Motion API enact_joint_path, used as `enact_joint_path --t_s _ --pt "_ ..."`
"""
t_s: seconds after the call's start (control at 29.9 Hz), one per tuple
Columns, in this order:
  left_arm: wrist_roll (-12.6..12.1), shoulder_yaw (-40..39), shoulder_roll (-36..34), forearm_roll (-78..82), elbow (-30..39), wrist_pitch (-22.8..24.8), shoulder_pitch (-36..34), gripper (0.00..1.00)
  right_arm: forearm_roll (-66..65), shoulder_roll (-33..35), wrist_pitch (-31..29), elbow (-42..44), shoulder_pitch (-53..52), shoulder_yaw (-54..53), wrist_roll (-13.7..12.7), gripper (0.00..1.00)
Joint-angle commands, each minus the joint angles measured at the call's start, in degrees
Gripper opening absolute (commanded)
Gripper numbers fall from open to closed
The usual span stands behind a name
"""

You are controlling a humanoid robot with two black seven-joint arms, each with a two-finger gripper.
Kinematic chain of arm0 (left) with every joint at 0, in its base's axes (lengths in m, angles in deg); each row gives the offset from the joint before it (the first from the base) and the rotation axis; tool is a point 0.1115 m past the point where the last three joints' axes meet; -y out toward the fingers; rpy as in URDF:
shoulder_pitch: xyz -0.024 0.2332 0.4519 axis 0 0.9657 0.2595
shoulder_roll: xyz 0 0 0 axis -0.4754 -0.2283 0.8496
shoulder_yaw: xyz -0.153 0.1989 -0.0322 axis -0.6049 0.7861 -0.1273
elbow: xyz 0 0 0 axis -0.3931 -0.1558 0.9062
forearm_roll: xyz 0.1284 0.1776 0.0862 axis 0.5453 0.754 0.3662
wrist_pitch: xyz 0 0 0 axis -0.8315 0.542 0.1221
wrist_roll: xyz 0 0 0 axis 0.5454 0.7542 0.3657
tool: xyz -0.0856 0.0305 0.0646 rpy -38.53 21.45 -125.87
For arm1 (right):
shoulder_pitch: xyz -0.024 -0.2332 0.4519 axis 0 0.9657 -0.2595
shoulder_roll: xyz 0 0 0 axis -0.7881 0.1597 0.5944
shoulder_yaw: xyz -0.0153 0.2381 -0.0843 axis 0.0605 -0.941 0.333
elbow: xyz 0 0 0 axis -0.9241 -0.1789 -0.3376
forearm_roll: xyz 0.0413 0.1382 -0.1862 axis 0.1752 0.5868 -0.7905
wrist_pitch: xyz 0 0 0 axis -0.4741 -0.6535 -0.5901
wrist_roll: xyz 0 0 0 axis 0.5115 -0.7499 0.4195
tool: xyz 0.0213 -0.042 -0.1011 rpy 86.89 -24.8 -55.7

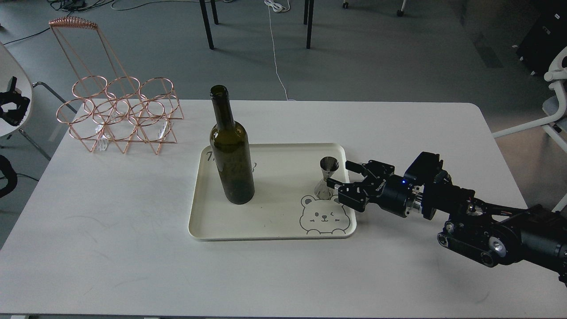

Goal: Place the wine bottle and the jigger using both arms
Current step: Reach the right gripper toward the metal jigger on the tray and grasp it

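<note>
At the far left edge the left gripper [9,107] is showing only partly, too dark to tell how its fingers are standing. A copper wire rack [118,116] is sitting on the white bench [110,230]. The wine bottle [231,153] is standing upright at the left of the cream tray [270,230], the jigger [327,177] upright at its right. The right gripper [342,175] is reaching in, fingers spread apart just beside the jigger.

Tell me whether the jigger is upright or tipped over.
Upright: the jigger stands on its wider lower cone on the tray, its open mouth facing up.
</note>
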Motion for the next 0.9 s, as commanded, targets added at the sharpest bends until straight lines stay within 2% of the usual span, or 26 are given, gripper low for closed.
enact_joint_path --t_s 0.0,0.2,0.33,0.67,0.87 --pt "-0.06 0.0 -0.05 0.07 0.0 0.0 -0.06 0.99 0.0 -1.96 -0.02 1.46 -0.04 -0.01 0.0 0.71" --pt "-0.06 0.0 -0.23 0.07 -0.09 0.0 -0.06 0.99 0.0 -4.61 0.07 4.36 -0.48 1.39 0.0 0.61" --pt "0.03 0.09 -0.49 0.07 -0.18 0.0 -0.06 0.99 0.0 -4.69 0.07 4.45 -1.35 2.8 0.0 0.43" --pt "0.03 -0.44 -2.07 -0.02 -0.09 0.0 -0.32 0.99 0.09 -4.69 0.95 4.8 -1.36 2.89 0.0 0.13" --pt "0.03 -0.44 -2.87 -0.02 -0.09 0.0 -0.32 0.99 0.09 -4.78 3.19 4.8 -1.53 2.89 0.0 0.05"
